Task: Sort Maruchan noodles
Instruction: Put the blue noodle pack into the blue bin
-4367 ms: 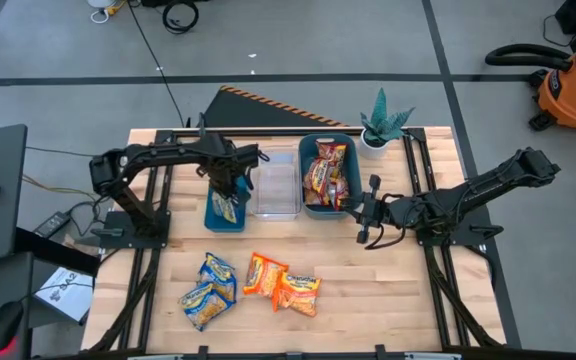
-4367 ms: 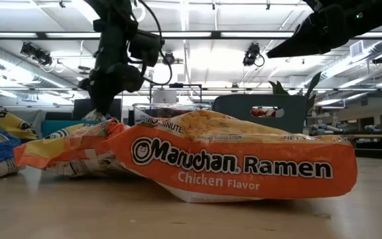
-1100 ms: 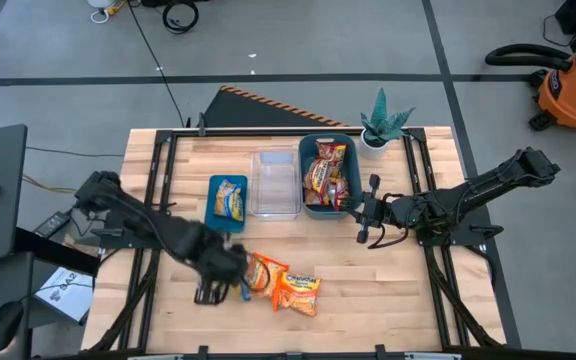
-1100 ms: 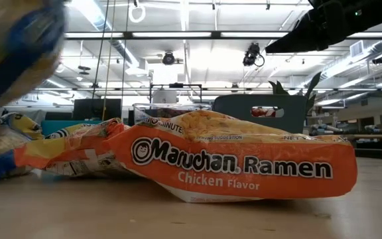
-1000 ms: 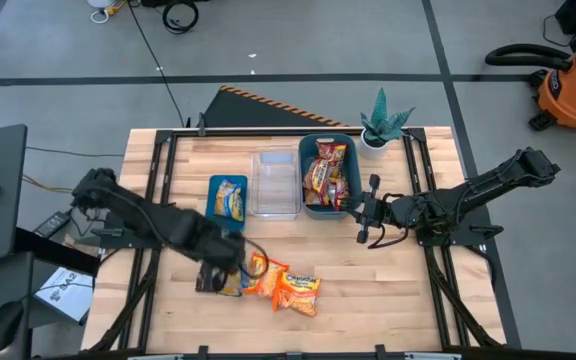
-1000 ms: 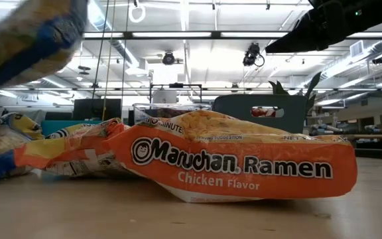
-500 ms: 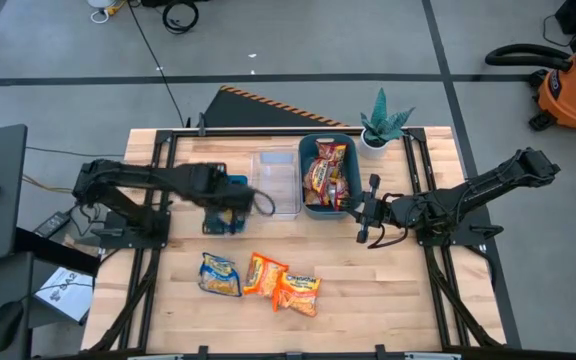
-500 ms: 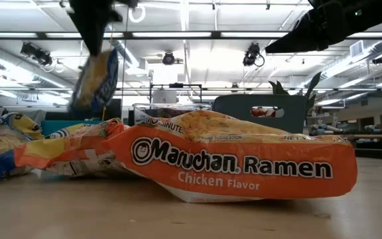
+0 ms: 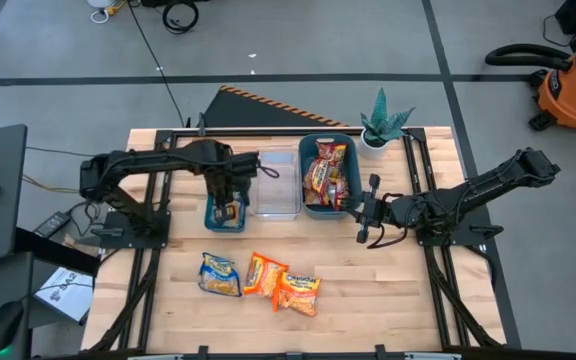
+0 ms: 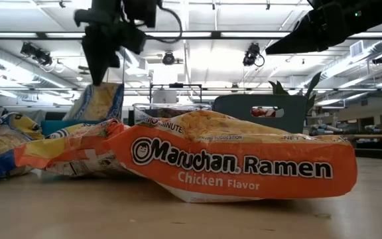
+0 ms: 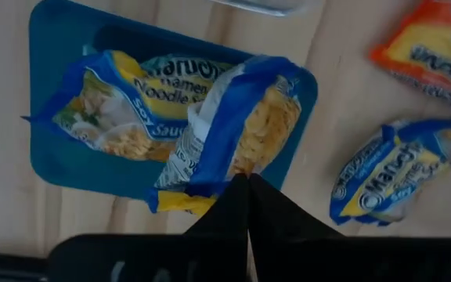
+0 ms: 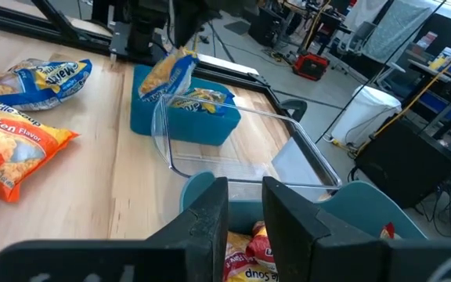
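Overhead, left gripper clenched on a blue-and-yellow packet hanging above the small teal bin, another blue-and-yellow one inside; right gripper parted, waiting right of the large bin; orange packets on near table

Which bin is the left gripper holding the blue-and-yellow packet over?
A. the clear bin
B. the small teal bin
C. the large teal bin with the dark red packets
B: the left gripper is shut on the blue-and-yellow packet just above the small teal bin, where another such packet lies.
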Action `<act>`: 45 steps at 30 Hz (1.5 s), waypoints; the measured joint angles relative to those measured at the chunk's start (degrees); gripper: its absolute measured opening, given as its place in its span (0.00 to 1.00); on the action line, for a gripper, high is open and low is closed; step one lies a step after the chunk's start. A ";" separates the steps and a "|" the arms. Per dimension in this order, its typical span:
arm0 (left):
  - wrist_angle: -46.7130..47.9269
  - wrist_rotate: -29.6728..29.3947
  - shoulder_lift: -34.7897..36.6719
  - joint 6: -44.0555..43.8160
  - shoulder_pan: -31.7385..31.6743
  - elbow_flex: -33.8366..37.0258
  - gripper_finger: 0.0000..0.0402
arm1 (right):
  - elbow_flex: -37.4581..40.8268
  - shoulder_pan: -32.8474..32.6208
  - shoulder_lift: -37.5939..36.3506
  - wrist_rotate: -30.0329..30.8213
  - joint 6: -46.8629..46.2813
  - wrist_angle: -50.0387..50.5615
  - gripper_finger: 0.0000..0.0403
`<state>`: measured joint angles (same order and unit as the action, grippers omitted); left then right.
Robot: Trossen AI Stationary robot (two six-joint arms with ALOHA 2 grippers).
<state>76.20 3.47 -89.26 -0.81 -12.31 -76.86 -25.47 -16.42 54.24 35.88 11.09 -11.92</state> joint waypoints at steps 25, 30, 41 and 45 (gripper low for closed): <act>3.55 -1.64 -5.50 -5.74 -3.02 -6.13 0.43 | -0.02 0.00 0.01 0.01 -0.34 0.46 0.22; 5.03 -1.11 -5.42 -13.26 6.26 -9.01 0.43 | -0.02 0.02 0.02 0.02 -0.52 0.45 0.22; -0.78 -2.19 -5.76 -15.26 27.32 1.77 0.39 | -0.02 0.02 0.02 -1.42 -0.83 0.46 0.22; -5.58 -2.06 -5.76 -15.50 31.43 6.68 0.39 | -0.02 0.06 0.01 -1.42 -0.80 0.40 0.22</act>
<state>70.62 1.41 -95.02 -16.32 19.12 -70.17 -25.50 -16.36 54.24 34.46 10.30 -11.53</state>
